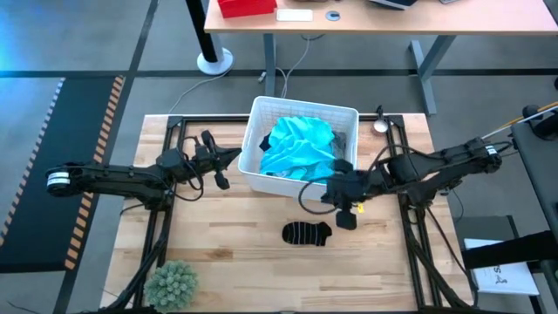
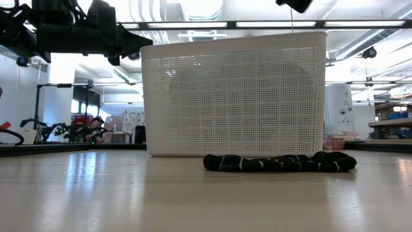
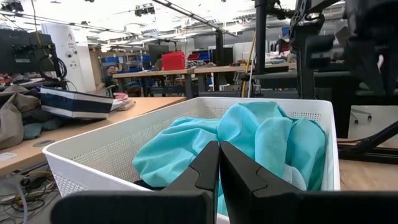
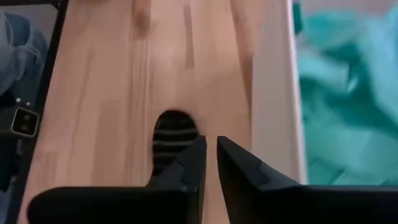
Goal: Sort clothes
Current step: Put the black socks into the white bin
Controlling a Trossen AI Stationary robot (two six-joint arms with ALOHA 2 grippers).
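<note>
Wooden table, dark striped sock

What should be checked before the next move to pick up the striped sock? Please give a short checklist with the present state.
1. Striped sock lies flat on the table, apart from the basket: ok.
2. Right gripper is beside the sock, not over it: not ok.
3. Right gripper is nearly shut, holding nothing; it must open: not ok.
4. Left gripper is shut, waiting left of the basket: ok.
5. Turquoise cloth lies inside the basket: ok.
</note>
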